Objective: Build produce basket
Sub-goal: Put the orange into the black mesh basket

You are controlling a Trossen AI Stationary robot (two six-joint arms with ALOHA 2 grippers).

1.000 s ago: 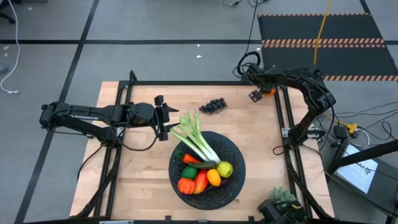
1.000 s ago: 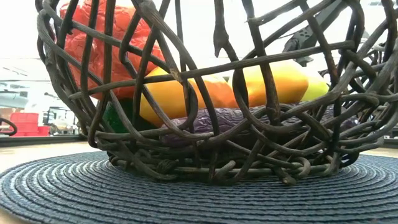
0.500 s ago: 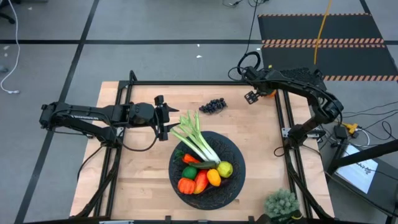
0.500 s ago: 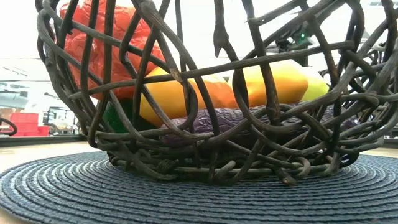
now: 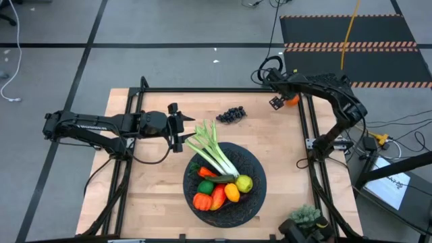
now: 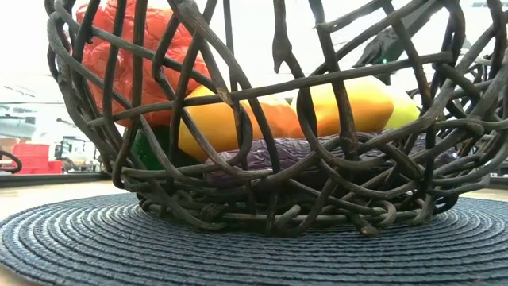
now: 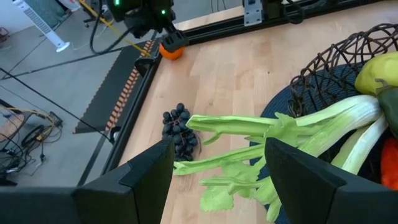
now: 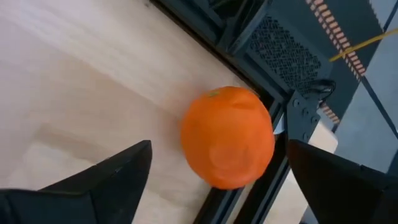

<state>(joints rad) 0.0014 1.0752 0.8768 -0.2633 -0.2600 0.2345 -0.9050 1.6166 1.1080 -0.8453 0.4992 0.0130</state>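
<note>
The basket (image 5: 255, 169) stands on the table's near middle with produce piled in it: red pepper, lemon, lime and carrot. The leek (image 5: 212, 154) rests its white end in the basket, and its green leaves (image 7: 236, 127) stick out over the rim. My left gripper (image 5: 181, 128) hovers open just left of those leaves, touching nothing. Dark grapes (image 5: 231, 115) lie on the wood beyond. An orange (image 8: 228, 137) sits at the far right corner against the frame rail. My right gripper (image 5: 276, 103) hangs open above the orange, one finger to each side, with gaps showing.
A bushy pale-green clump (image 5: 307, 214) sits at the near right edge. Black frame rails (image 5: 307, 128) run along the table's sides. In the low view the basket's woven wall (image 6: 238, 183) fills the picture, with pepper, lemon and eggplant behind it.
My right gripper shifted a little toward the table's left and near side, then came back over the orange. A dark object has moved over part of the green clump at the near right edge. My left arm, the basket and the produce stayed still.
</note>
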